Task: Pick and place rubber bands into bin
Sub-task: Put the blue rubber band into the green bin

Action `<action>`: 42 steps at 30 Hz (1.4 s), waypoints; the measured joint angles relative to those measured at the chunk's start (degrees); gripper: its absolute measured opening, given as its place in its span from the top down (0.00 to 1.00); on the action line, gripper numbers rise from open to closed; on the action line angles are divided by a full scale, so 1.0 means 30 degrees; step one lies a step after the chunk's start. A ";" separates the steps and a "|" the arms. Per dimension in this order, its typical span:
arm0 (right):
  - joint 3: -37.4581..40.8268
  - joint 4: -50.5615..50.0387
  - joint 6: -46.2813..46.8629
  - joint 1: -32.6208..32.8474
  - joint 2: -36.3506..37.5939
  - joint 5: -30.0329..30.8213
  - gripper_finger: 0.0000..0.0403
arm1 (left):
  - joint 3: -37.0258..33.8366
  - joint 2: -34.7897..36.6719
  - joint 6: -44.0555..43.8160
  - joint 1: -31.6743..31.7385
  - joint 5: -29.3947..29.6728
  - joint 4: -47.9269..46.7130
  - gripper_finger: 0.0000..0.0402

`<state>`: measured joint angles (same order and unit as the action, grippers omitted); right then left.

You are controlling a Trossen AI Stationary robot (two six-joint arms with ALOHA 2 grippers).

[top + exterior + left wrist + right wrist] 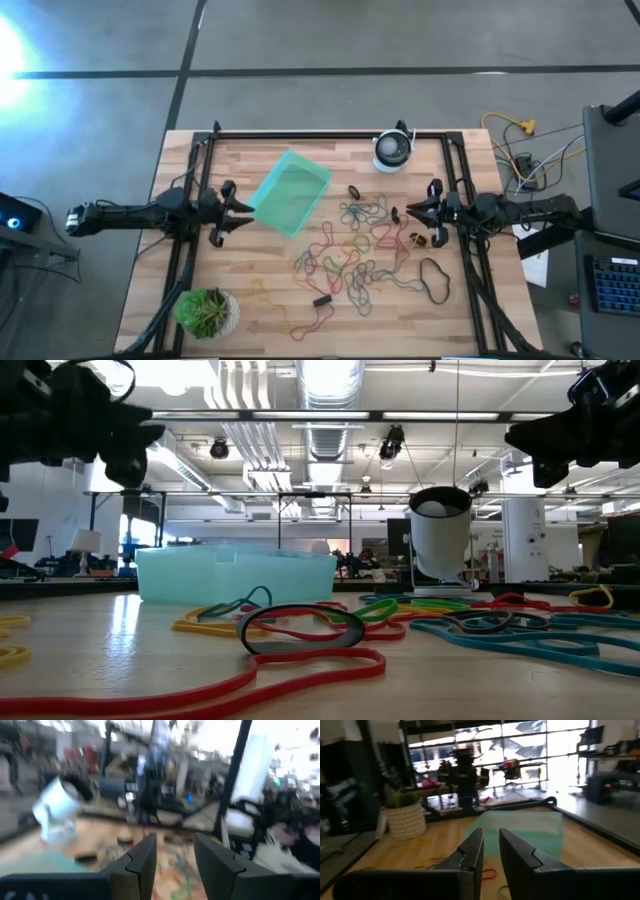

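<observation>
We saw the rubber bands [362,250] lying loose on the worktop, from its middle toward the right edge. In the low view the nearest red band was cut off at the picture's left edge. The far bands blended together, so we could not count them. The bin [290,193] sat tilted near the back, left of the middle, and we could not see inside it clearly. The left gripper [243,213] hung in the air just beside the bin, jaws apart, gripping nothing. The right gripper [404,212] hung over the right edge of the band pile, jaws a little apart, also gripping nothing. The plant pot [207,313] stood in the front left corner. Bare wood showed along the front edge and beside the pot.
</observation>
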<state>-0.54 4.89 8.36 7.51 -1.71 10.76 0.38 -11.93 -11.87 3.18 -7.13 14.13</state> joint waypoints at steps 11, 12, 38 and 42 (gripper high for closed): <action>-0.1381 -0.2273 -0.2230 0.0008 -0.2058 -0.4524 0.86 | 0.0022 -0.2894 0.0659 0.0000 -0.0070 0.1116 0.71; -0.1910 -0.2238 -0.2614 0.0028 -0.2436 -0.4531 0.85 | 0.0022 -0.3112 0.0960 0.0000 -0.0088 0.1925 0.71; -1.6885 -1.5937 -0.2905 0.0168 -1.7612 -0.2495 0.84 | 0.4162 -0.7712 0.5583 -0.0816 -0.2936 0.5129 0.71; -1.8045 -1.7029 -0.2900 0.0175 -1.8450 -0.2464 0.82 | 0.7050 -0.9404 0.6641 -0.0838 -0.2032 0.1986 0.71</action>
<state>-54.67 -46.20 -0.34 8.03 -57.06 3.37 21.53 -40.15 8.05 0.67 -13.23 20.08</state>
